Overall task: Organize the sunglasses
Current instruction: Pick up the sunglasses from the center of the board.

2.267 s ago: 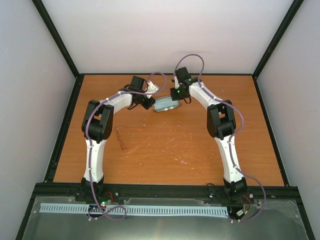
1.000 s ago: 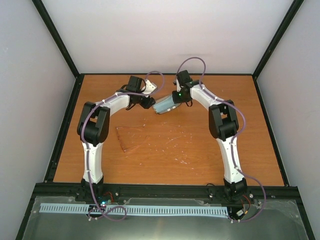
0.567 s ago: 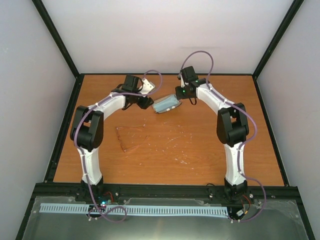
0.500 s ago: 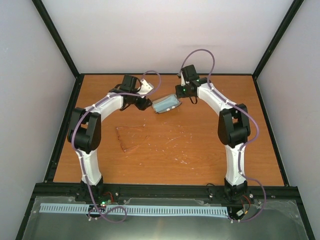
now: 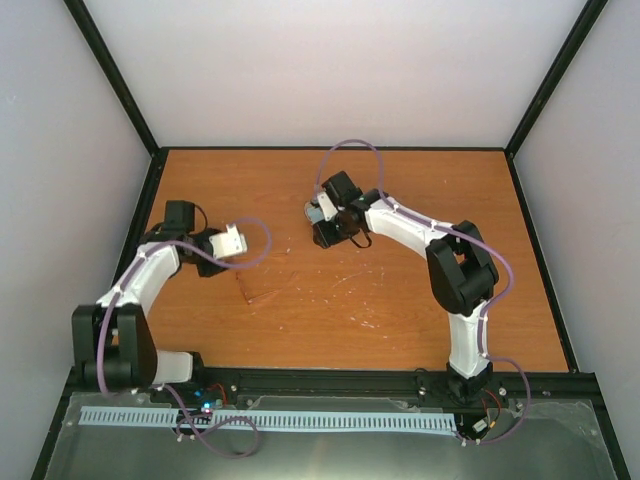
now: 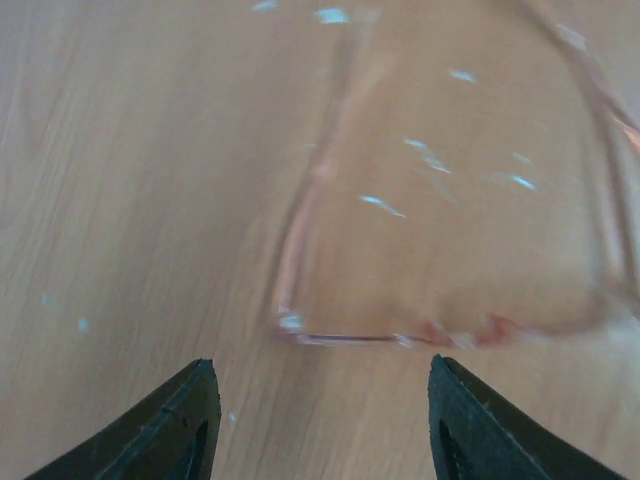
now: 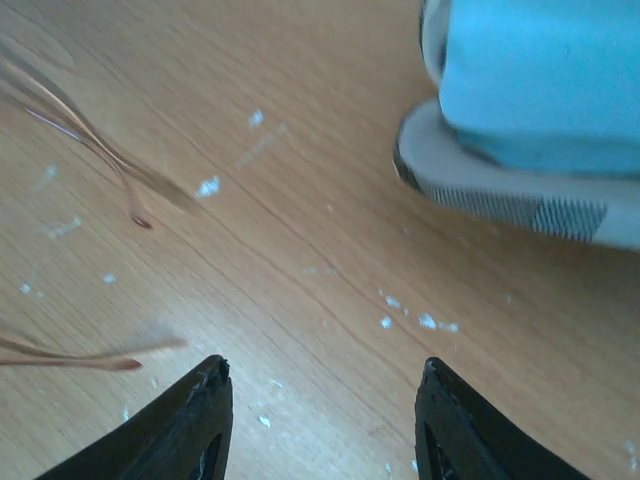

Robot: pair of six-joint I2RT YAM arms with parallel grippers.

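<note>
Bench seen from above and from both wrists. A moment ago both arms met over the striped case near the middle of the far edge. The left arm has since swung back toward the left edge. Its left tool now sits low with its fingers released and nothing between them, aimed at the sunglasses lying just ahead. The pair rests flat on the wood, left of the bench's middle and toward the near half, well apart from the case. The work at the case appears finished, so picking up the glasses is probably next.

The right tool has shifted to the case's near side, likewise released and empty. The light blue cloth lies in the open case. From above the case is mostly hidden under this tool, so whether it has moved is uncertain. Hovering there, the right arm blocks the route into the case. The thin, faint frame offers little to grip, and its temple tips reach toward the right tool.
</note>
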